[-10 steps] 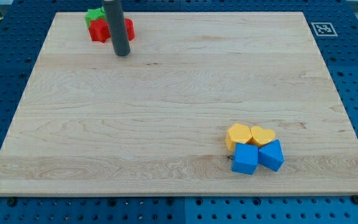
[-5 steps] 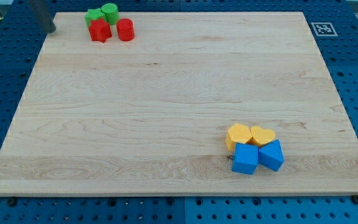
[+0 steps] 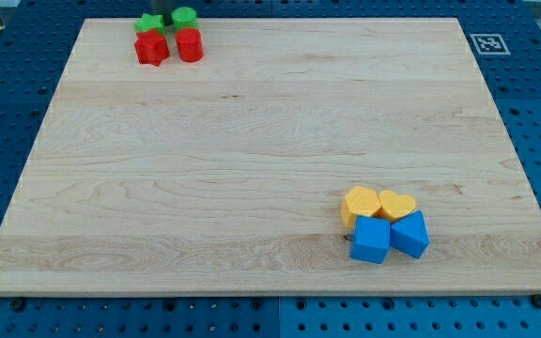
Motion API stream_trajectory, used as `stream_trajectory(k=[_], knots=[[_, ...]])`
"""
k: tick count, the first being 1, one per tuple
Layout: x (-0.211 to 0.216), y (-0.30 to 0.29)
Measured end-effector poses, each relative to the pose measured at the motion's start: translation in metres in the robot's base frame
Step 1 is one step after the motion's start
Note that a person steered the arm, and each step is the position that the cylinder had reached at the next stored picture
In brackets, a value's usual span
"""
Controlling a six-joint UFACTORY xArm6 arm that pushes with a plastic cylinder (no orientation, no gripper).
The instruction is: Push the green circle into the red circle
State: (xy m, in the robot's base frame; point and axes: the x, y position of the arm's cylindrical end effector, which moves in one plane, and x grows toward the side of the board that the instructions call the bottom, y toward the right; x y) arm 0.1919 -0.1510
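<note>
The green circle [image 3: 184, 16] sits at the view's top left, just above the red circle [image 3: 190, 45] and touching or nearly touching it. My tip [image 3: 163, 23] shows only as a short dark stub at the board's top edge. It stands between the green star [image 3: 147, 24] on its left and the green circle on its right. A red star-like block [image 3: 151, 48] lies below the green star, left of the red circle.
The wooden board [image 3: 252, 160] fills the view. At the lower right lie two yellow blocks [image 3: 361, 203] [image 3: 397, 205], the right one a heart, above two blue blocks [image 3: 371, 240] [image 3: 410, 235]. A marker tag [image 3: 486, 43] sits at the board's top right corner.
My rod moved from over the red blocks out to the far top left, then back in between the green blocks. The green circle has shifted right, away from the green star, to above the red circle.
</note>
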Motion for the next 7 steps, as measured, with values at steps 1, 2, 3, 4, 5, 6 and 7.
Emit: stream_trajectory(k=[1,2,3,4,5,6,7], knots=[[0.000,0.005],[0.000,0.005],[-0.001,0.007],[0.001,0.036],[0.005,0.064],[0.001,0.075],[0.004,0.104]])
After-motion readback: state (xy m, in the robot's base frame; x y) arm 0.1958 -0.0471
